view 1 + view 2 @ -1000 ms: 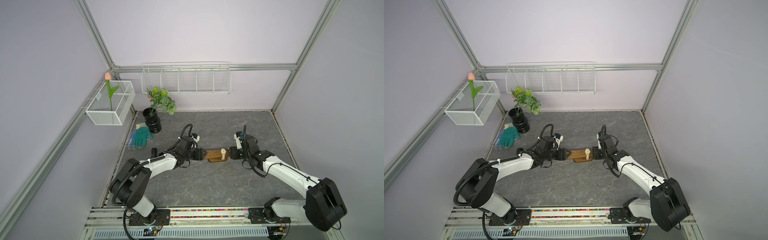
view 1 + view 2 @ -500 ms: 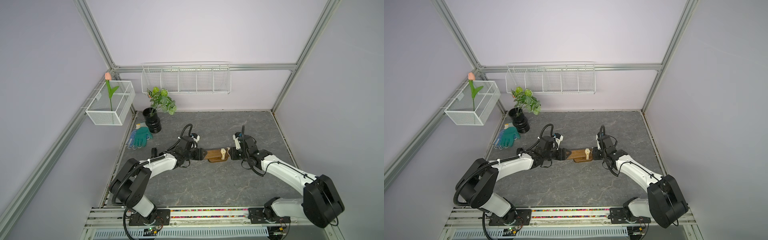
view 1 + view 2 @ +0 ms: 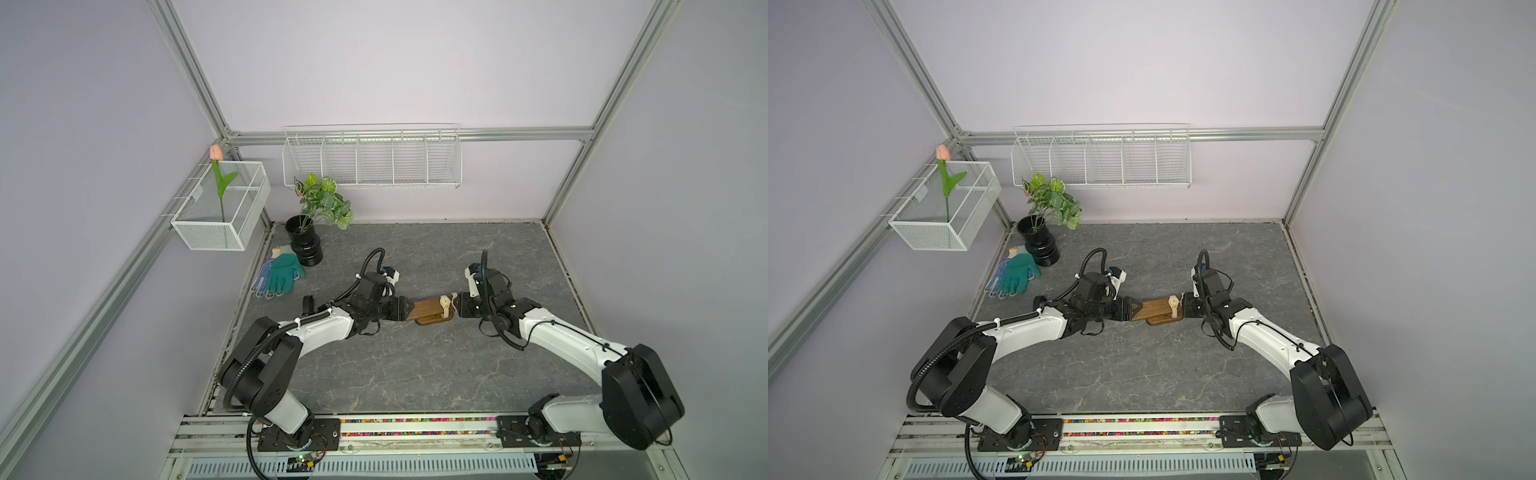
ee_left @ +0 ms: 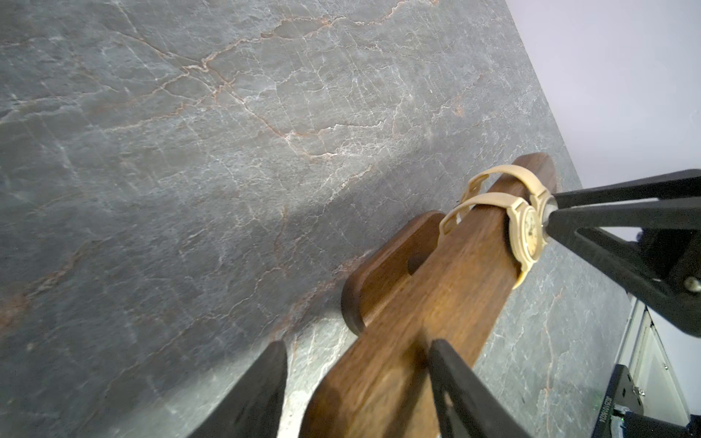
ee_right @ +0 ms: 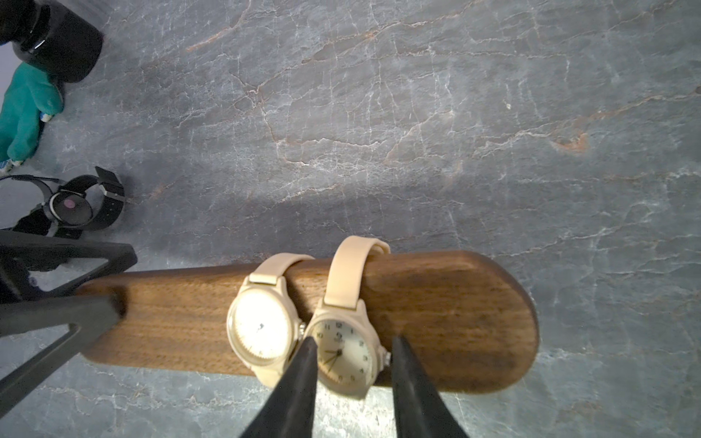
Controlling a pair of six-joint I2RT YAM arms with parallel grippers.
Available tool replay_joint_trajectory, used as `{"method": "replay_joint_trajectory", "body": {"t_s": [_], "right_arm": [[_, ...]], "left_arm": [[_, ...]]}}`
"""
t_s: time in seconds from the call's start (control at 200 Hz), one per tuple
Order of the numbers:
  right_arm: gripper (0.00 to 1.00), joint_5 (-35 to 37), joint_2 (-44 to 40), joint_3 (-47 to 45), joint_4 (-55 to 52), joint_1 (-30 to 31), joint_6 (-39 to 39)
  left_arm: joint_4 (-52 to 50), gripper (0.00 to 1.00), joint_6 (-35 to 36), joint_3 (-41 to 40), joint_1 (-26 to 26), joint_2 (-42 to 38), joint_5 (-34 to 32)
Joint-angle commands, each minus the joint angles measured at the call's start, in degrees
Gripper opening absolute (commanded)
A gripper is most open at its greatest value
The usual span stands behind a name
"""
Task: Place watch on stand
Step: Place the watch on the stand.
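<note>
Right wrist view shows the stand (image 5: 455,303), a brown wooden bar with two beige watches strapped round it side by side. The watch (image 5: 343,350) nearer the rounded end sits between the tips of the right gripper (image 5: 351,341). Its black fingers (image 5: 299,375) straddle the case. The second beige watch (image 5: 261,330) touches it on the side toward the bar's middle.

In the left wrist view the left gripper (image 4: 358,345) is spread around the bar's other end. One finger (image 4: 451,379) rests on the wood, while a strip of table shows between the other finger and the bar.

In both top views the stand lies near the middle of the grey table (image 3: 415,365), running roughly from 9 to 3 o'clock. The left gripper is at its 9 o'clock end and the right gripper at its 3 o'clock end.

A black ribbed vase (image 3: 305,245) with a leafy plant stands at 10 o'clock from the stand, and a pair of gloves (image 3: 282,274) lies just beside it. A black watch (image 5: 72,206) lies on the table near the left gripper.
</note>
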Motion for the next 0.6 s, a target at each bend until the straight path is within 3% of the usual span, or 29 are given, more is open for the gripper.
{"method": "replay_joint_trajectory", "body": {"t_s": [0.0, 0.17, 0.39, 0.595], "right_arm": [[0.40, 2.0, -0.4, 0.6, -1.6, 0.4, 1.4], [0.52, 5.1, -5.3, 1.2, -5.9, 0.3, -1.0], [0.71, 9.2, -12.2, 1.4, -10.4, -0.2, -5.7], [1.00, 12.5, -18.8, -0.5, -10.2, -0.8, -8.9]], "left_arm": [[0.7, 0.63, -0.8, -0.9, -0.2, -2.6, -2.0], [-1.2, 0.67, -2.0, -0.6, -0.2, -4.1, -5.7], [-6.5, 0.83, -7.0, -2.9, 0.2, -12.0, -20.4], [-15.5, 0.88, -7.4, -3.7, 1.7, -20.3, -27.8]]}}
